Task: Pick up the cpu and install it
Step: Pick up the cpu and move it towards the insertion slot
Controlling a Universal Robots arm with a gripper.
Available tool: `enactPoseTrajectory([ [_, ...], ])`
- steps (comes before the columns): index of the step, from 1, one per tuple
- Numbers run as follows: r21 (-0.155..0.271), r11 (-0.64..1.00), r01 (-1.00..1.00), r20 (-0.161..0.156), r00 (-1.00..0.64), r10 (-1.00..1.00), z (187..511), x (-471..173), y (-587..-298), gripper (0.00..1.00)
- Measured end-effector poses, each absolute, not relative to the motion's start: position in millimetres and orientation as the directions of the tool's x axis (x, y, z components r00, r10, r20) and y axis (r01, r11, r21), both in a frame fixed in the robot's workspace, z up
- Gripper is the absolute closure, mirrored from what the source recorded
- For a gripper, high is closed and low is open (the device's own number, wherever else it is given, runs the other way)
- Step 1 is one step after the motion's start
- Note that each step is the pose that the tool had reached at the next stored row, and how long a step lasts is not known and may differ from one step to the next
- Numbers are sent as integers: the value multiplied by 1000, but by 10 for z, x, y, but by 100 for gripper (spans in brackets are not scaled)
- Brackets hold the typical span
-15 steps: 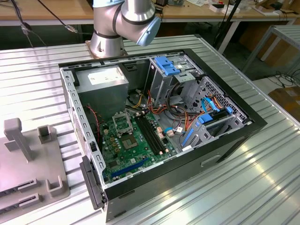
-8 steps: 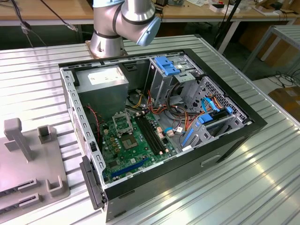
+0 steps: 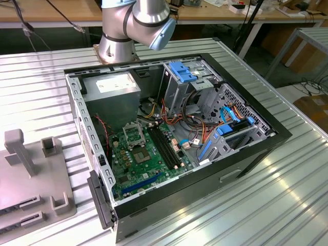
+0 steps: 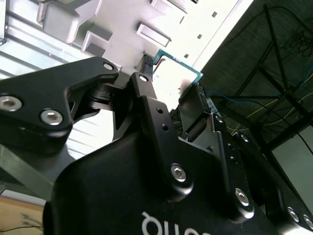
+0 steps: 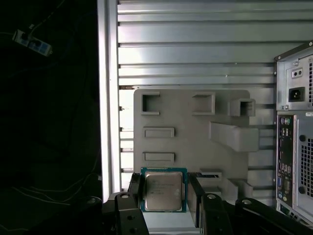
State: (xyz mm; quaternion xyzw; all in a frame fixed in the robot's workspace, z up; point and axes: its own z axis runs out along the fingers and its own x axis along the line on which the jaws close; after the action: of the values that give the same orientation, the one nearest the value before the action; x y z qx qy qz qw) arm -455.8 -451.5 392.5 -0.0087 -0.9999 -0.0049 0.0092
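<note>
Pinching the cpu by two opposite edges, the pincer has its fingers pressed against the green border on either side. The silver-grey face points back at the wrist, lying flat and parallel to the grey fixture tray behind it. It is near-square, so I read no clear long axis; its sides run along the fingers. I can't tell whether it clears the tray. The open computer case sits on the worktop beside the tray.
</note>
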Motion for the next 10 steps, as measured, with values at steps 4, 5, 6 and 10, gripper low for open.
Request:
enactPoseTrajectory([
  [4,10,1000,18,18,-1000,17,3961,-4558,-4515,53],
  [5,10,1000,18,18,-1000,17,3971,-4558,-4515,53],
  [6,10,1000,18,18,-1000,17,3981,-4558,-4515,53],
  [10,10,1000,18,19,-1000,17,4022,-4558,-4515,53],
])
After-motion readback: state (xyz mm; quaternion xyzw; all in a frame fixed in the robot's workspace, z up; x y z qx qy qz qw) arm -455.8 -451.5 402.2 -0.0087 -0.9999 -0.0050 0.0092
